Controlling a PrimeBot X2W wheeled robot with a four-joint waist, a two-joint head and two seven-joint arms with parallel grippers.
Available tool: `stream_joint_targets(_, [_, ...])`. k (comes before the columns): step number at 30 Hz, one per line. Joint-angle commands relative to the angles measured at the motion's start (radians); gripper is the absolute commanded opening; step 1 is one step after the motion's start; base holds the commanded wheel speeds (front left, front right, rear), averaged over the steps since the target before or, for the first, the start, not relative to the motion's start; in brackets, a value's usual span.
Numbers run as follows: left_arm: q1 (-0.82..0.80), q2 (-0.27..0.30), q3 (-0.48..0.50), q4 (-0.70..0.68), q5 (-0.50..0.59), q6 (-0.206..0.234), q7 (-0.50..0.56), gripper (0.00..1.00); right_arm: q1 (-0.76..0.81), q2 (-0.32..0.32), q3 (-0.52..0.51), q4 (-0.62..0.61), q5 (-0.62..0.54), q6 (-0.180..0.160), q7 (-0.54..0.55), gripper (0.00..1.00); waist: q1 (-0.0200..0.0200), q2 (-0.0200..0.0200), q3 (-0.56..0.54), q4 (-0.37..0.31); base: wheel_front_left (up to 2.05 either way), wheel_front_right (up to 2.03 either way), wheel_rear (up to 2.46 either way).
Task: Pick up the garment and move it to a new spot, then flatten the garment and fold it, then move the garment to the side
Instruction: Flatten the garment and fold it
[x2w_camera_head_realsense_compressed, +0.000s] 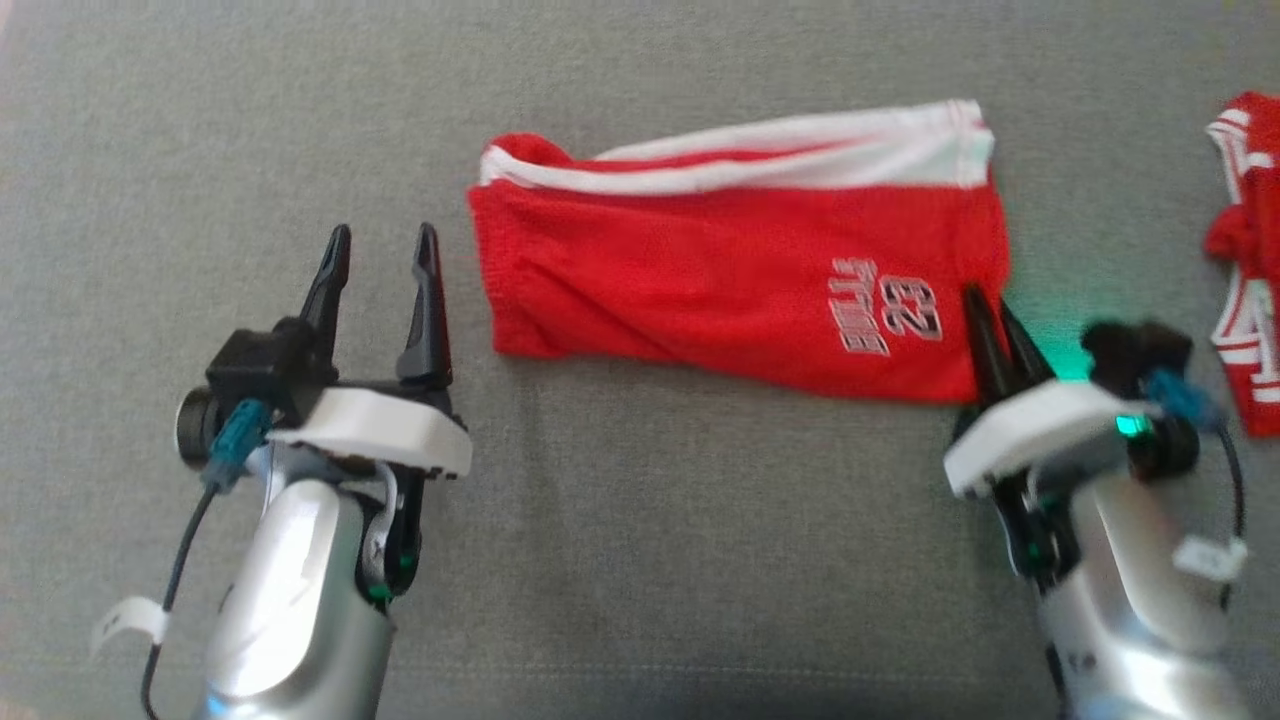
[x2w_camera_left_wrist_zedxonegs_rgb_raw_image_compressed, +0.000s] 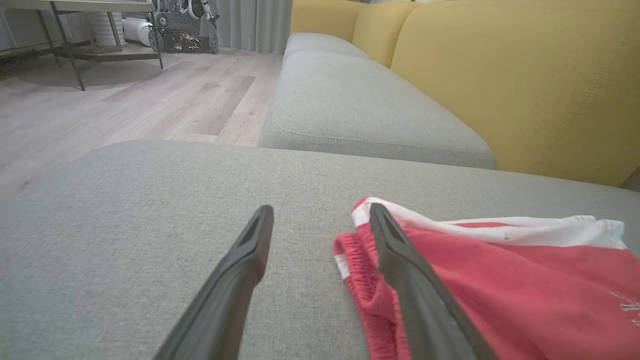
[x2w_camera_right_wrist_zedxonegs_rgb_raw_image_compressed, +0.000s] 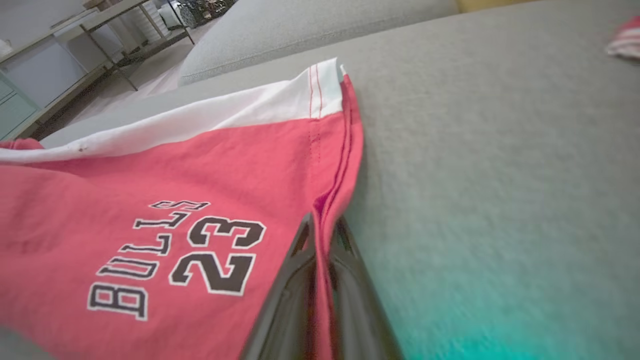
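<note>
The garment (x2w_camera_head_realsense_compressed: 720, 290) is a pair of red shorts with a white band and "BULLS 23" printed on it, folded flat on the grey cushion. My right gripper (x2w_camera_head_realsense_compressed: 990, 315) is shut on its near right hem; in the right wrist view the red edge (x2w_camera_right_wrist_zedxonegs_rgb_raw_image_compressed: 330, 200) runs pinched between the two dark fingers (x2w_camera_right_wrist_zedxonegs_rgb_raw_image_compressed: 285, 300). My left gripper (x2w_camera_head_realsense_compressed: 385, 270) stands open just left of the waistband end (x2w_camera_left_wrist_zedxonegs_rgb_raw_image_compressed: 350, 250), with nothing between its fingers, and its right finger (x2w_camera_left_wrist_zedxonegs_rgb_raw_image_compressed: 400, 270) lies in front of the fabric in the left wrist view.
A second red-and-white garment (x2w_camera_head_realsense_compressed: 1245, 260) lies at the far right of the cushion. Yellow sofa backrests (x2w_camera_left_wrist_zedxonegs_rgb_raw_image_compressed: 500, 75) rise behind another grey seat cushion (x2w_camera_left_wrist_zedxonegs_rgb_raw_image_compressed: 360, 110). A wooden floor with a metal-legged table (x2w_camera_left_wrist_zedxonegs_rgb_raw_image_compressed: 75, 45) lies beyond.
</note>
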Motion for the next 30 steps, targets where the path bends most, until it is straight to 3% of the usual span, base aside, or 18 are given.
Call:
stream_joint_targets(1, [0.012, 0.021, 0.038, -0.034, 0.01, -0.004, -0.005, 1.0, 0.06, 0.011, -0.001, -0.052, 0.01, -0.001, -0.008, 0.0, -0.0001, 0.0, -0.012, -0.018, 0.0, 0.0, 0.0])
stream_joint_targets(9, [0.03, 0.028, 0.044, -0.034, 0.016, -0.004, -0.005, 1.0, 0.168, 0.017, -0.038, -0.155, 0.026, -0.001, 0.011, 0.0, -0.0001, 0.0, -0.021, -0.05, 0.0, 0.0, 0.0])
stream_joint_targets(18, [0.026, 0.026, 0.034, -0.024, 0.014, -0.006, -0.005, 1.0, 0.137, 0.019, -0.036, -0.23, 0.017, -0.001, 0.047, 0.0, -0.0001, 0.0, -0.027, -0.052, 0.0, 0.0, 0.0])
stream_joint_targets(23, [0.024, 0.023, 0.026, -0.017, 0.011, -0.009, -0.005, 1.0, 0.059, 0.019, 0.061, -0.331, 0.017, -0.001, 0.111, 0.0, -0.0001, 0.0, -0.043, -0.029, 0.0, 0.0, 0.0])
stream_joint_targets(30, [0.027, 0.017, 0.005, -0.009, -0.002, -0.01, -0.005, 1.0, -0.069, 0.02, 0.315, -0.373, 0.118, -0.001, 0.189, 0.0, -0.0001, 0.0, -0.068, 0.027, 0.0, 0.0, 0.0])
